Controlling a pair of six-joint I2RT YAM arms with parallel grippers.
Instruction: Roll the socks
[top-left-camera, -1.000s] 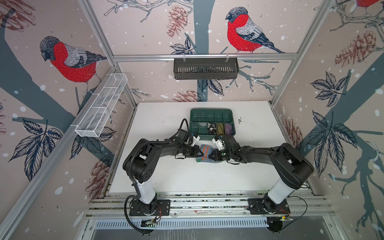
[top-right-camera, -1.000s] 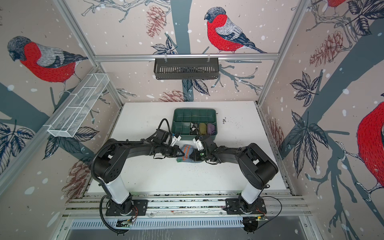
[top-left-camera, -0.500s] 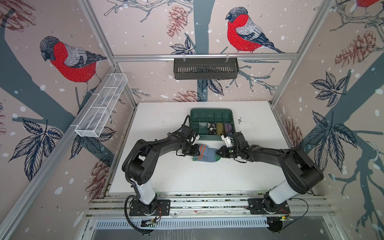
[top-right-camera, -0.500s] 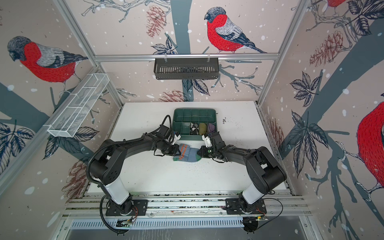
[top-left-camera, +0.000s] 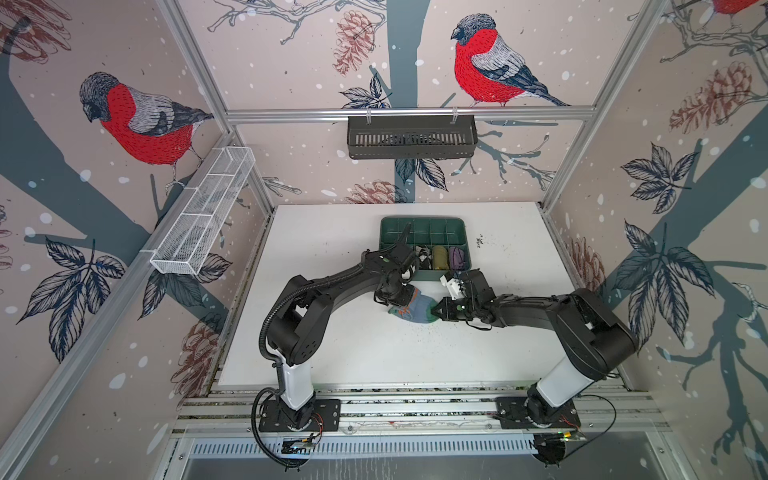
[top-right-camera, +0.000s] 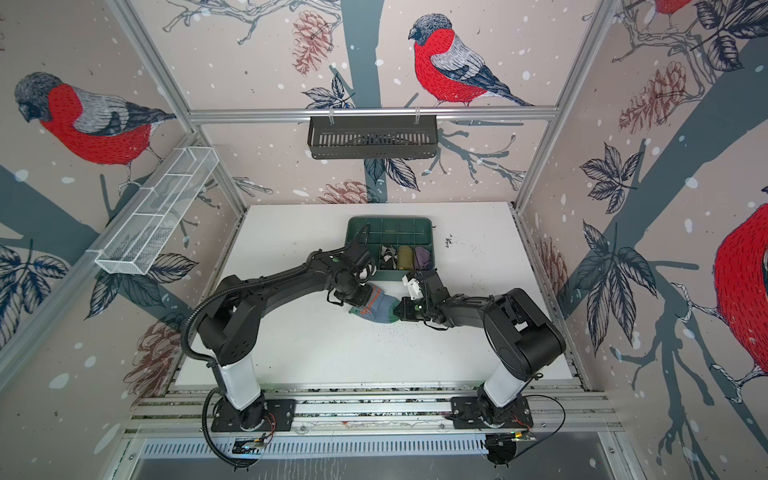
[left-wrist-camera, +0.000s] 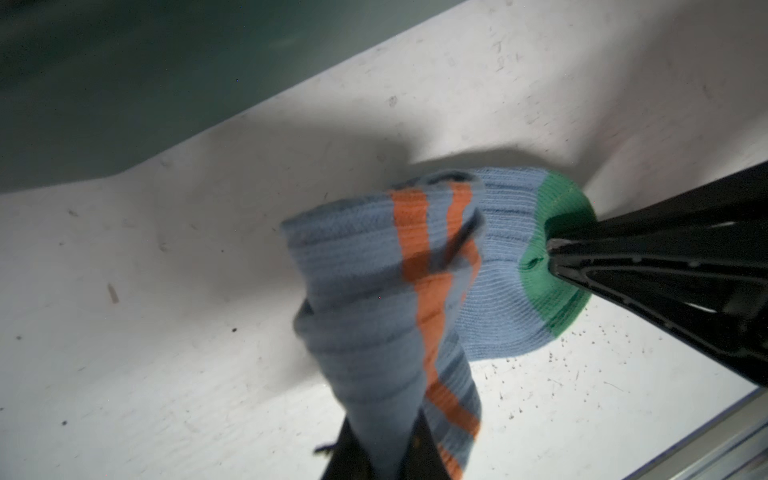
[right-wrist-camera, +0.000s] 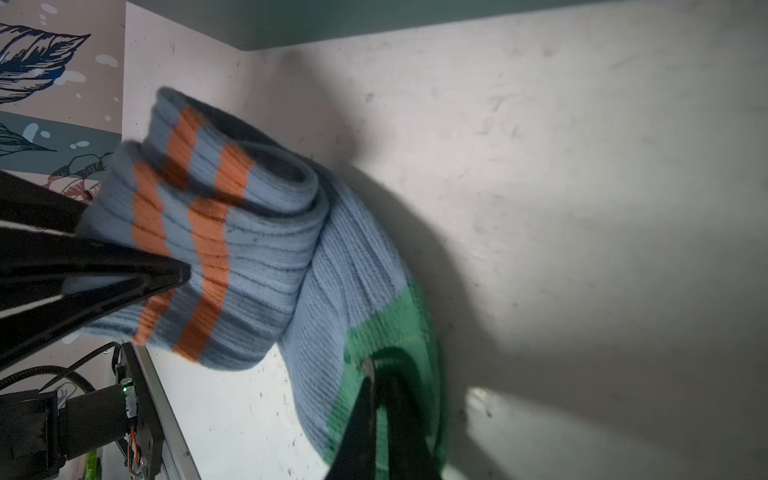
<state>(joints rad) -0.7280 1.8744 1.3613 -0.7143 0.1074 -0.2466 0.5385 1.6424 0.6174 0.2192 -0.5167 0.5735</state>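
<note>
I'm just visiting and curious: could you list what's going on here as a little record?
Sock in work: light blue striped sock, partly rolled
Left gripper: shut on its rolled striped end
Right gripper: shut on its green toe
Green tray: argyle sock, olive-yellow rolled sock, purple rolled sock, in neighbouring compartments

Two matching robot arms, the left arm (top-left-camera: 320, 297) and the right arm (top-left-camera: 536, 309), sit on black base plates (top-left-camera: 328, 411) bolted to a silver metal rail (top-left-camera: 415, 409). Just above the rail each arm begins as a smooth white column (top-left-camera: 295, 380), then turns into bulky matt-black rounded joints and slimmer black links. A ribbed black hose (top-left-camera: 266, 332) loops up from the rail along the left arm, and a thin black cable (top-left-camera: 607, 411) curls beside the right base. Farthest from the rail, each wrist carries a small green light (top-left-camera: 386, 259), and the right wrist also has a white block (top-left-camera: 451, 284). The left gripper (right-wrist-camera: 183, 270) and right gripper (left-wrist-camera: 555, 253) have slim black fingers tapering to points.
</note>
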